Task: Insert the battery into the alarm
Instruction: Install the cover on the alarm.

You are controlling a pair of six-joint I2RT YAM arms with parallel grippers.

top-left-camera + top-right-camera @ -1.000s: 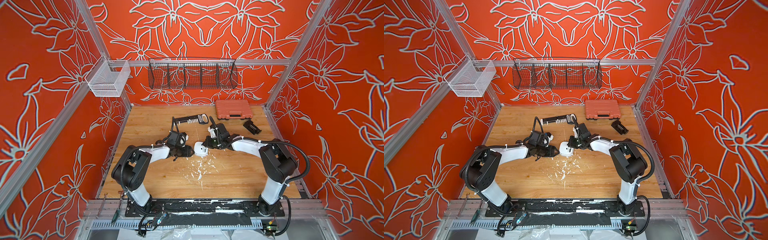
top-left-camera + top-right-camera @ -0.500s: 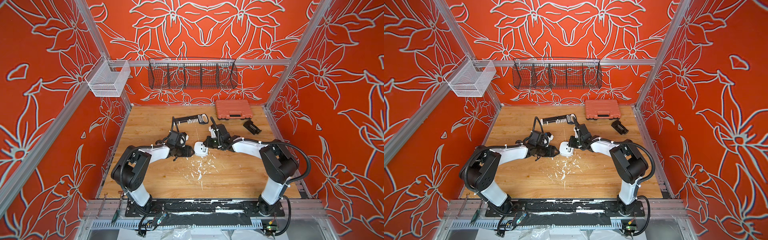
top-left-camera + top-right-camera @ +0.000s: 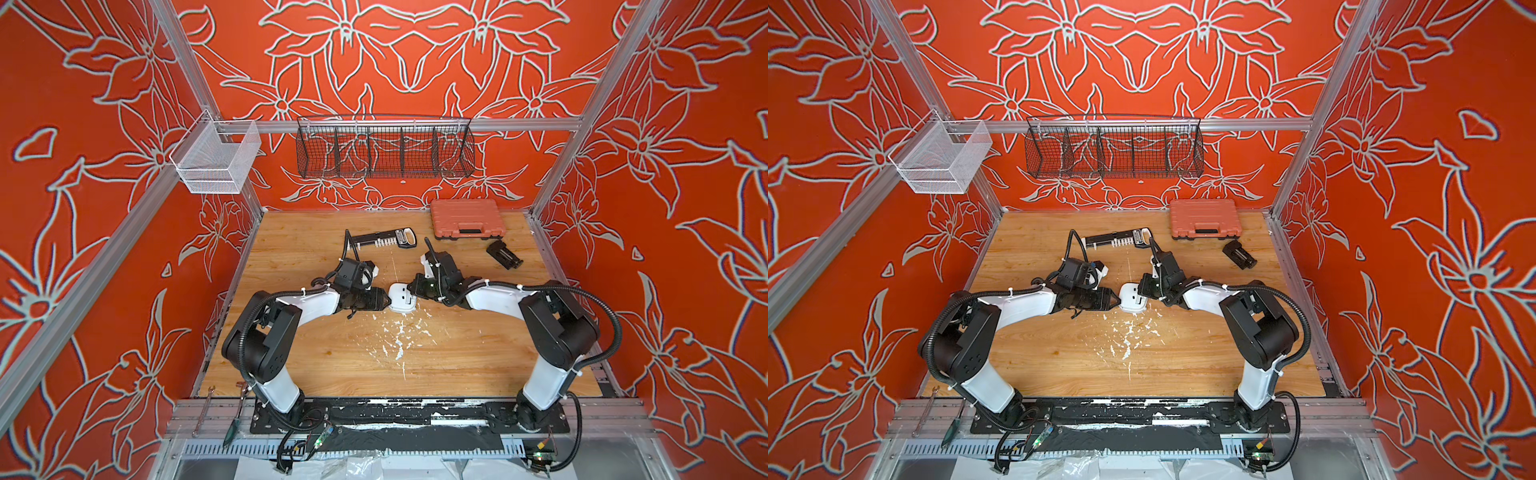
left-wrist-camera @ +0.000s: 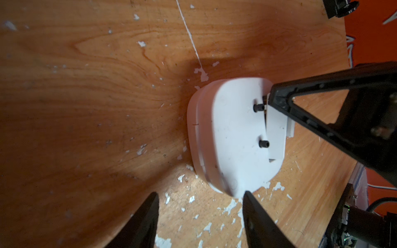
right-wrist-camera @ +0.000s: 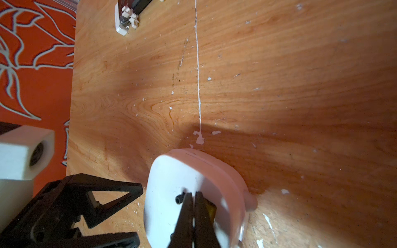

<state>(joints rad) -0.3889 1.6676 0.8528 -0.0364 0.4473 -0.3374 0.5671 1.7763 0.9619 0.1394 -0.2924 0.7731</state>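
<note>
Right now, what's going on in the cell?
The alarm lies back-up in the middle of the table. The right gripper, jaws shut, has its tips at the slot in the alarm's back. A brass-coloured bit beside them is probably the battery. Whether it is fully seated I cannot tell. The left gripper, jaws open, sits at the alarm's edge without clamping it.
</note>
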